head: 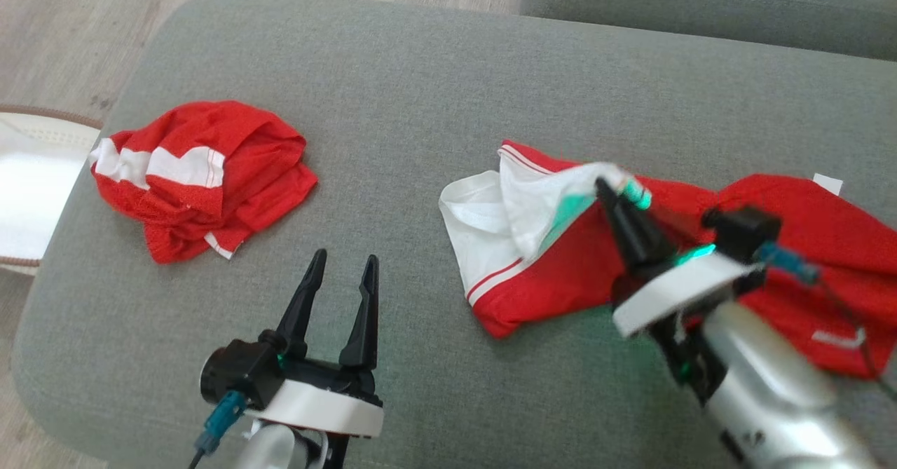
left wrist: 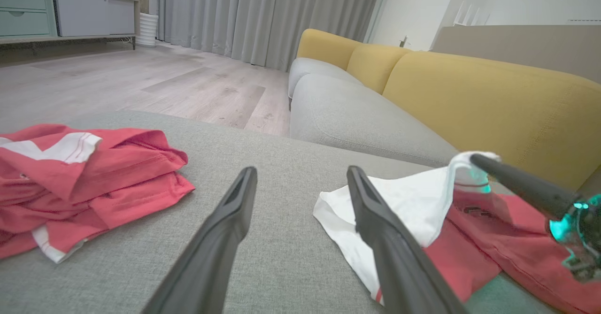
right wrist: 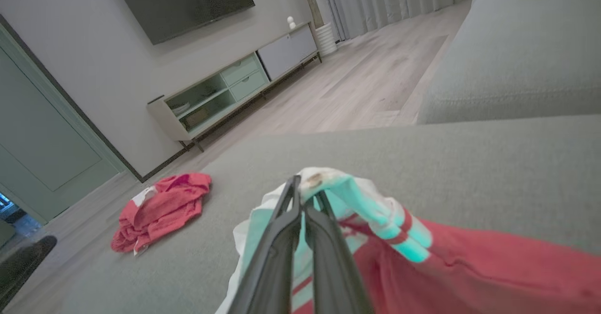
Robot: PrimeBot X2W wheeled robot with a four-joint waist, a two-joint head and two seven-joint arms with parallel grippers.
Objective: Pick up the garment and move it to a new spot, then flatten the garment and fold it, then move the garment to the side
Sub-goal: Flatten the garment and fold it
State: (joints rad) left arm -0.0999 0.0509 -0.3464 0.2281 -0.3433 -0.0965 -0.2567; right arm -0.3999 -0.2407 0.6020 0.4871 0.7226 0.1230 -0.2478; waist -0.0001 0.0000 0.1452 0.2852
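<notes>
Right gripper (head: 604, 187) (right wrist: 305, 189): its two fingers are pressed together, with a white fold of the garment (head: 546, 273) (right wrist: 469, 267) pinched at their tips.
Garment: the pinched fold rises to a small peak at the right fingertips. The rest lies on the seat (head: 420, 90), white part spreading to the left of the fingers and red part running under them and off to their right. A greenish light from the gripper tints the cloth beside the fingers.
Left gripper (head: 347, 259) (left wrist: 300, 173): its fingers stand wide apart with nothing between them except bare grey seat fabric, and it holds nothing.
Garment from the left fingers: in the left wrist view its white edge (left wrist: 413, 201) lies beyond the right-hand finger, which hides part of it. They do not touch.
Other garment (head: 203, 174) (left wrist: 84, 173) (right wrist: 162, 210): a crumpled red heap with white bands, ahead and to the left of the left fingers, apart from them, and well apart from the right fingers.
Sofa (left wrist: 469, 93): yellow backs and grey cushions, beyond both pairs of fingertips.
</notes>
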